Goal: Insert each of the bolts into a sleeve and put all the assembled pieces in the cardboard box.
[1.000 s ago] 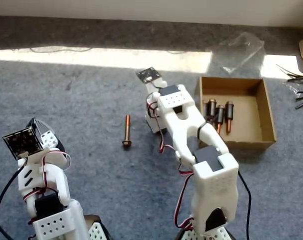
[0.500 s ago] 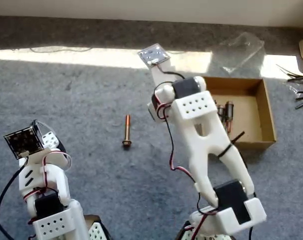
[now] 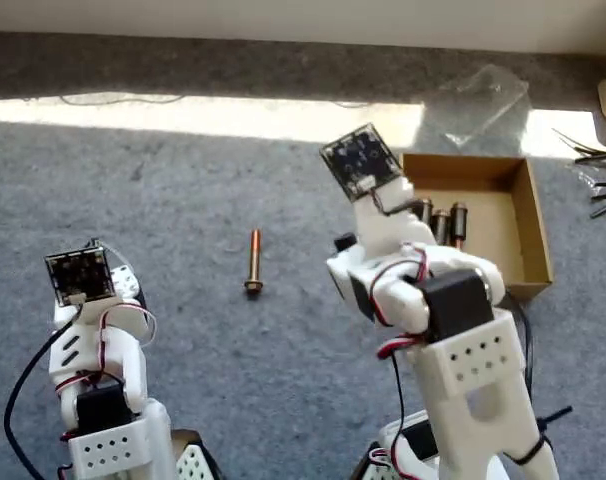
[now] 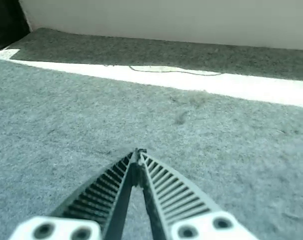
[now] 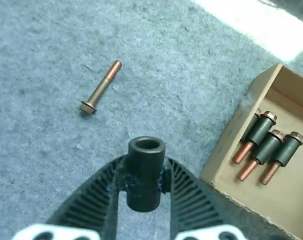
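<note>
My right gripper [image 5: 145,171] is shut on a black sleeve [image 5: 147,151], held upright above the grey carpet with its bore facing the camera. A copper bolt [image 5: 101,87] lies loose on the carpet beyond it, also in the high view as the bolt [image 3: 254,262], left of the right arm [image 3: 423,290]. The cardboard box [image 3: 536,240] sits to the right and holds four bolts in sleeves [image 5: 265,148]. My left gripper [image 4: 138,156] is shut with nothing in it, low over bare carpet at the left arm [image 3: 93,320].
A clear plastic bag [image 3: 480,100] lies behind the box. Black tools [image 3: 598,170] poke in at the right edge. A thin cable [image 4: 166,70] runs along the sunlit strip near the wall. Open carpet lies between the two arms around the bolt.
The right arm has pulled back and risen from the carpet left of the box, its wrist swinging right toward the box. The left arm has shifted slightly right.
</note>
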### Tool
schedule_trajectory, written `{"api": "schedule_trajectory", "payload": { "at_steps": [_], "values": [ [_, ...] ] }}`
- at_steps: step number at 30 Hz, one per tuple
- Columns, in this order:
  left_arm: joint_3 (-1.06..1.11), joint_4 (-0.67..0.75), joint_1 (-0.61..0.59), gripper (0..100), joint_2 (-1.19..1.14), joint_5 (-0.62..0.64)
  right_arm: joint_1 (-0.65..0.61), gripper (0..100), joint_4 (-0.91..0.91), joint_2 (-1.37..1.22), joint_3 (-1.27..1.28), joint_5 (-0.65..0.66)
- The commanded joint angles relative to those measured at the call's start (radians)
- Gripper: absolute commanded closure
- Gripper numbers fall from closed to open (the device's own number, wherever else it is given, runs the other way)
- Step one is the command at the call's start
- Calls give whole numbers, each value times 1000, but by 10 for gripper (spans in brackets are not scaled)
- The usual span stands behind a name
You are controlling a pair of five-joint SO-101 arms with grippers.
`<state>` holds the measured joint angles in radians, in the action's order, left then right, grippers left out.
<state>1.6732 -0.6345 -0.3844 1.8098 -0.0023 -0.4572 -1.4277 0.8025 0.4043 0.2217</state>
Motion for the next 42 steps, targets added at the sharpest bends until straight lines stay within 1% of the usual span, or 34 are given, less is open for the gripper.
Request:
{"api": "schedule_trajectory", "payload": {
  "at_steps": [1, 3, 6, 10, 12, 16, 18, 22, 27, 30, 33, 35, 38, 42],
  "values": [
    [24, -29, 96, 993, 4, -80, -5, 995, 50, 180, 110, 11],
    [24, -37, 117, 993, 2, -100, -5, 995, 113, 274, 213, 9],
    [5, -86, 145, 993, 2, -133, 7, 995, 197, 401, 361, 5],
    [-42, -170, 174, 993, 2, -183, 97, 995, 277, 526, 524, 3],
    [-47, -175, 194, 993, 1, -215, 127, 995, 314, 578, 605, 3],
    [-62, -180, 228, 993, -5, -272, 131, 995, 366, 679, 723, 3],
    [-96, -216, 232, 993, -5, -278, 131, 995, 390, 725, 765, -2],
    [-191, -318, 271, 993, -7, -278, 131, 995, 450, 799, 849, -78],
    [-275, -381, 320, 993, -28, -278, 131, 995, 466, 877, 918, -81],
    [-357, -381, 320, 993, -170, -278, 131, 995, 469, 928, 949, -83],
    [-501, -385, 340, 993, -418, -278, 127, 995, 490, 993, 1000, -104],
    [-602, -385, 371, 993, -607, -276, 127, 995, 532, 1036, 1053, -107],
    [-742, -385, 420, 993, -868, -275, 130, 995, 619, 1033, 1122, -103],
    [-881, -385, 486, 993, -1122, -273, 131, 995, 674, 1029, 1175, -103]
  ]
}}
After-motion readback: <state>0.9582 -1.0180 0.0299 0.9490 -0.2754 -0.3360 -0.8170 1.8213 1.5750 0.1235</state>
